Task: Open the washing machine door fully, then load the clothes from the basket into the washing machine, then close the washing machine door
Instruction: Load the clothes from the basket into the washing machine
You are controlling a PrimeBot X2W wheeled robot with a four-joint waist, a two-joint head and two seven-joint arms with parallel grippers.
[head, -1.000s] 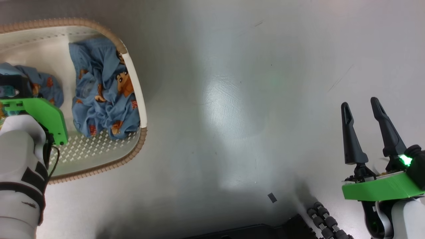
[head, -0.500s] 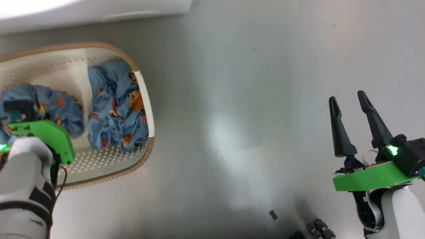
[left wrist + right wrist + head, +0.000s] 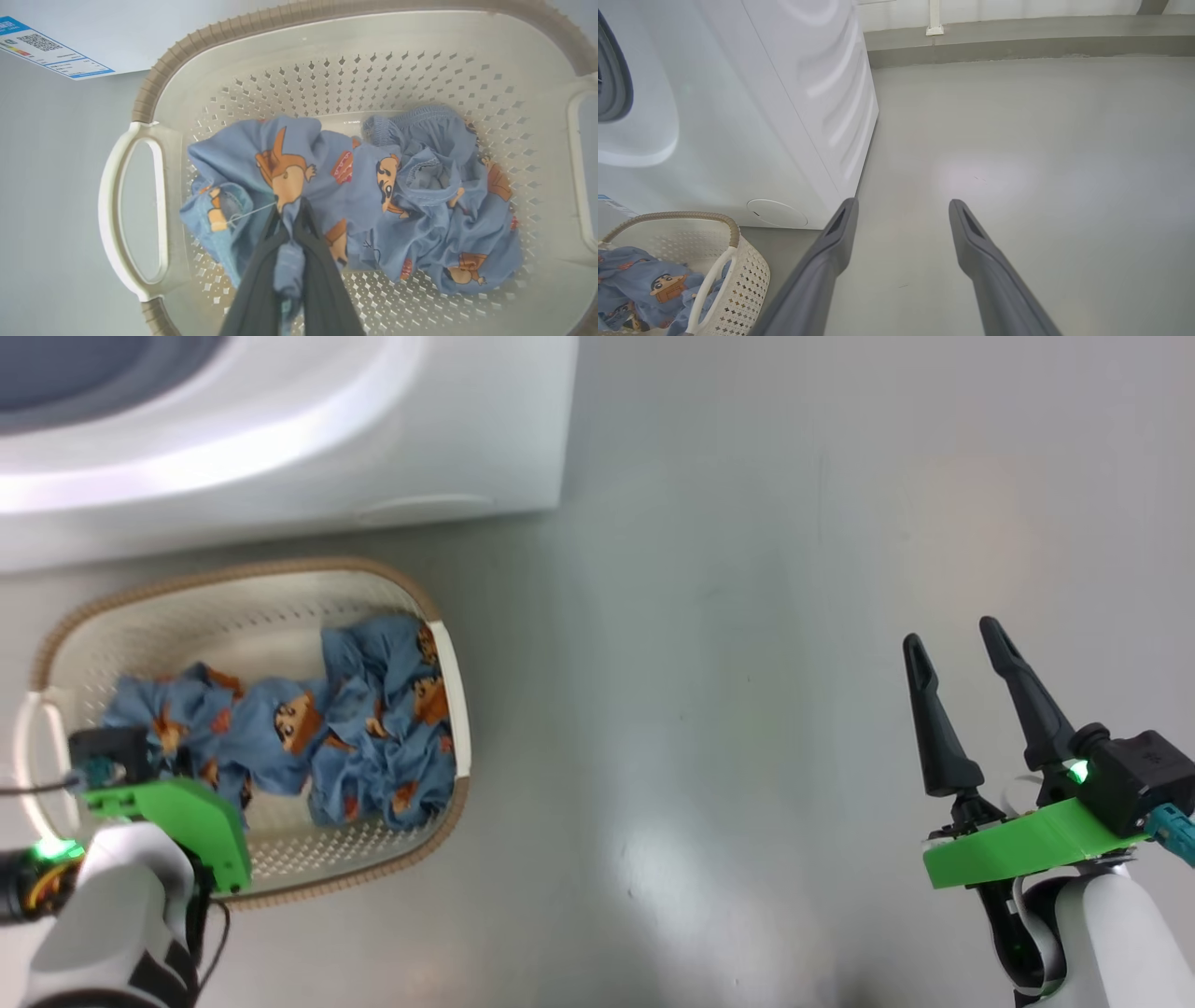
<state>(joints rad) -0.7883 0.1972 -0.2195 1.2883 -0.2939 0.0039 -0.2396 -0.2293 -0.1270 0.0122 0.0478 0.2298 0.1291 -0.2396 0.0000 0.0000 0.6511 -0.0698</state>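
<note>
Left end effector (image 3: 290, 212): dark fingers pressed together, a fold of the clothes (image 3: 355, 186) pinched between them inside the basket (image 3: 196, 42).
Clothes: soft, crumpled light blue fabric printed with orange-and-cream cartoon figures. A gathered elastic hem is seen on one piece and a thin loose thread beside the fingertips. All fabric is contained within the basket.
Basket: cream plastic, rounded rectangle, with diamond perforations in walls and bottom. A ribbed brown woven-look rim is fitted, and a smooth white loop handle (image 3: 110, 210) at the end. It is set on the floor (image 3: 747, 709) just in front of the washing machine (image 3: 280, 457).
Washing machine: glossy white box with curved ribs moulded into the side panel. A grey-blue seal (image 3: 84, 373) is seen at the opening and a round flush cover (image 3: 776, 213) low on the front.
Label (image 3: 51, 49): blue-edged sticker on the front. A QR code and colour bars can be made out; the text is too small to be read.
Floor: smooth grey, semi-gloss, light reflected.
Right end effector (image 3: 951, 633): long tapered dark fingers spread apart on a green plastic mount (image 3: 1027, 845), nothing held. It is positioned over bare floor, well apart from the basket.
</note>
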